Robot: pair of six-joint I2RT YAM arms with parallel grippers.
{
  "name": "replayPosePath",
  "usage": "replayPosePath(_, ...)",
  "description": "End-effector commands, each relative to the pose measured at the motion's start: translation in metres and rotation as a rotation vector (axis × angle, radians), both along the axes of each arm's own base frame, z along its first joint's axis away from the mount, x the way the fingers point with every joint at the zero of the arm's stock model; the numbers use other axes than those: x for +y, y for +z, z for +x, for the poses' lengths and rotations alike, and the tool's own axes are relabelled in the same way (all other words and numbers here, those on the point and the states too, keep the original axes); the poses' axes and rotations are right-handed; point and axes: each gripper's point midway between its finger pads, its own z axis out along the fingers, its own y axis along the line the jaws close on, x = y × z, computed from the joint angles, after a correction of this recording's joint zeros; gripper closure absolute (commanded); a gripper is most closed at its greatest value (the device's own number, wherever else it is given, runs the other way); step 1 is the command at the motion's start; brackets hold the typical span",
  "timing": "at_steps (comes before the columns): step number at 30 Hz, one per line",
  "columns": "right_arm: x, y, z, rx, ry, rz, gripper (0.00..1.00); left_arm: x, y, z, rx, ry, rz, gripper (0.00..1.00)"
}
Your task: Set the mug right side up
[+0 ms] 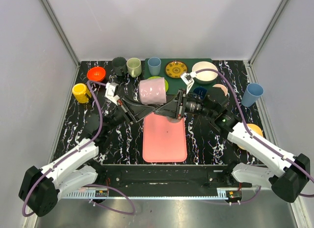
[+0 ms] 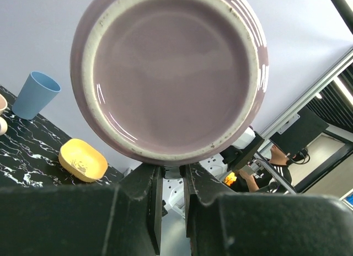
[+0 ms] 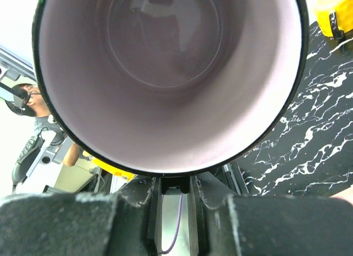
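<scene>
The mug (image 1: 152,91), pale pink-lilac with a dark rim, hangs on its side in the air above the pink mat (image 1: 164,139). My left gripper (image 1: 143,109) reaches in from the left. In the left wrist view the mug's base (image 2: 171,74) fills the frame, and the left gripper (image 2: 172,176) is shut on a dark part under it. My right gripper (image 1: 167,108) comes in from the right. Its wrist view looks straight into the mug's mouth (image 3: 165,74), and the right gripper (image 3: 175,185) has its jaws shut narrowly on a dark piece just below the rim.
Along the back stand an orange bowl (image 1: 96,73), a dark cup (image 1: 119,65), a pale green cup (image 1: 134,67), a blue cup (image 1: 154,66), a patterned plate (image 1: 176,69) and a white bowl (image 1: 205,72). A yellow mug (image 1: 81,93) stands left; another blue cup (image 1: 252,94) and a yellow bowl (image 1: 252,131) are right.
</scene>
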Motion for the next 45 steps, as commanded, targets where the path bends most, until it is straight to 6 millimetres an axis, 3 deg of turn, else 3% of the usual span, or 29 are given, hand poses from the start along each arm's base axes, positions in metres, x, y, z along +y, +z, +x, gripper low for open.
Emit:
replayPosePath(1, -0.01, 0.031, 0.007, -0.083, -0.099, 0.048, 1.0, -0.01, 0.003, -0.029, -0.128, -0.099, 0.048, 0.9)
replayPosePath(3, -0.019, 0.025, 0.009, -0.082, -0.153, -0.003, 1.0, -0.008, -0.002, -0.023, -0.123, -0.055, 0.068, 0.74)
replayPosePath(4, -0.025, 0.026, 0.015, -0.11, -0.206, -0.02, 1.0, -0.005, -0.001, -0.024, -0.129, -0.036, 0.063, 0.6)
replayPosePath(6, -0.035, 0.022, 0.016, -0.109, -0.251, -0.062, 1.0, 0.0, -0.001, -0.018, -0.133, 0.028, 0.057, 0.47)
replayPosePath(11, -0.055, 0.009, 0.022, -0.097, -0.359, -0.155, 1.0, 0.015, 0.004, -0.009, -0.155, 0.157, 0.038, 0.35)
replayPosePath(16, -0.101, -0.004, 0.046, -0.084, -0.627, -0.301, 1.0, 0.021, -0.005, 0.002, -0.129, 0.234, 0.077, 0.32)
replayPosePath(17, -0.116, -0.024, 0.048, -0.038, -0.686, -0.397, 1.0, 0.024, -0.007, 0.008, -0.112, 0.27, 0.081, 0.32)
replayPosePath(18, -0.141, -0.034, 0.063, -0.017, -0.834, -0.47, 1.0, 0.025, -0.015, 0.013, -0.088, 0.293, 0.112, 0.32)
replayPosePath(19, -0.156, -0.037, 0.067, -0.008, -0.901, -0.52, 1.0, 0.029, -0.015, 0.014, -0.083, 0.317, 0.114, 0.32)
replayPosePath(20, -0.175, -0.055, 0.066, 0.029, -0.96, -0.614, 1.0, 0.034, -0.017, 0.022, -0.065, 0.366, 0.117, 0.32)
replayPosePath(23, -0.219, -0.075, 0.073, 0.082, -1.131, -0.724, 1.0, 0.051, -0.028, 0.036, -0.003, 0.492, 0.152, 0.31)
replayPosePath(24, -0.226, -0.08, 0.075, 0.11, -1.156, -0.734, 1.0, 0.056, -0.039, 0.041, 0.032, 0.525, 0.185, 0.3)
replayPosePath(26, -0.246, -0.093, 0.08, 0.171, -1.216, -0.77, 1.0, 0.069, -0.04, 0.046, 0.06, 0.599, 0.184, 0.28)
replayPosePath(32, -0.282, -0.132, 0.093, 0.389, -1.326, -0.806, 1.0, 0.09, -0.057, 0.057, 0.162, 0.716, 0.262, 0.26)
replayPosePath(39, -0.315, -0.2, 0.116, 0.668, -1.393, -0.832, 1.0, 0.095, -0.099, 0.068, 0.326, 0.769, 0.42, 0.27)
replayPosePath(45, -0.336, -0.219, 0.144, 0.689, -1.458, -0.896, 1.0, 0.093, -0.121, 0.068, 0.387, 0.754, 0.457, 0.32)
